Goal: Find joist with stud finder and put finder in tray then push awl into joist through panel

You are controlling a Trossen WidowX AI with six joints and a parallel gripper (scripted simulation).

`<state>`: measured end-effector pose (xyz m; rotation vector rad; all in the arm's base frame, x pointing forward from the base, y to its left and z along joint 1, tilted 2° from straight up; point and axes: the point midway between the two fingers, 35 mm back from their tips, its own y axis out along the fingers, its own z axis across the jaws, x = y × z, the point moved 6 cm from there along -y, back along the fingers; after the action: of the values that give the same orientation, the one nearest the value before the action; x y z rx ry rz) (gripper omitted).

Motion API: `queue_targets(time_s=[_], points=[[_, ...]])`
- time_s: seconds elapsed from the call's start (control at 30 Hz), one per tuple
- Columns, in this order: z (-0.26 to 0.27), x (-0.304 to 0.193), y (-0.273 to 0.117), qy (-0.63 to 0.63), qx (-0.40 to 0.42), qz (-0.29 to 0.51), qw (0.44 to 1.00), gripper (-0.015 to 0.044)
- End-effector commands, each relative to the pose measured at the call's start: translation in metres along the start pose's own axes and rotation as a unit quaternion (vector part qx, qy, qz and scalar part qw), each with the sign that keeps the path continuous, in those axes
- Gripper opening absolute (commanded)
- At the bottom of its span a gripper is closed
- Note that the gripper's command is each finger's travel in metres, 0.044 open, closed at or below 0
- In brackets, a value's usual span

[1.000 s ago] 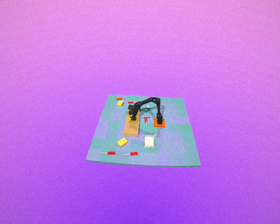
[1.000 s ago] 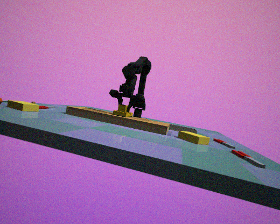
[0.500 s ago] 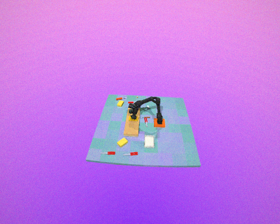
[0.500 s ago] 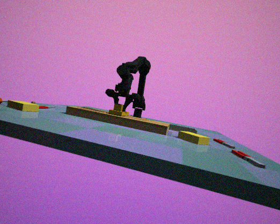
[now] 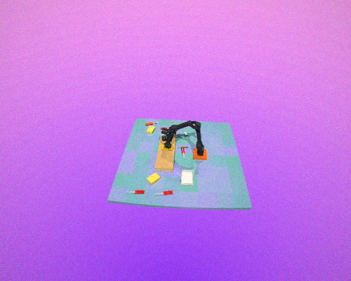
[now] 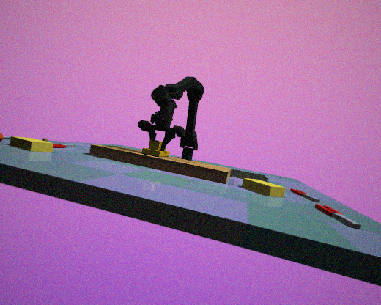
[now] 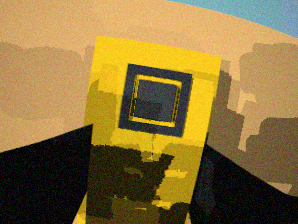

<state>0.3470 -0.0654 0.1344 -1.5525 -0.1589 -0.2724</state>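
Note:
The yellow stud finder sits flat on the tan floor panel, towards its far half in the top view. My gripper is shut on the stud finder, one finger on each side. The square window on its top looks dark, with no clear light. The white tray stands to the right of the panel's near end. Several slim tools lie about; I cannot tell surely which is the awl. The joist is hidden.
Yellow blocks lie beyond both panel ends. Red-handled tools lie near the front edge. Another red-handled tool lies between the panel and the orange base plate. An orange-handled tool lies at the far left.

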Motion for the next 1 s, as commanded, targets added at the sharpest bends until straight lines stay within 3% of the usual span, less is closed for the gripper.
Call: queue_targets(time_s=[0.0,0.97], points=[[-0.009,0.0,0.0,0.0,-0.002,0.001,1.0,0.0],[-0.055,0.0,0.0,-0.001,-0.004,0.001,1.0,0.0]])
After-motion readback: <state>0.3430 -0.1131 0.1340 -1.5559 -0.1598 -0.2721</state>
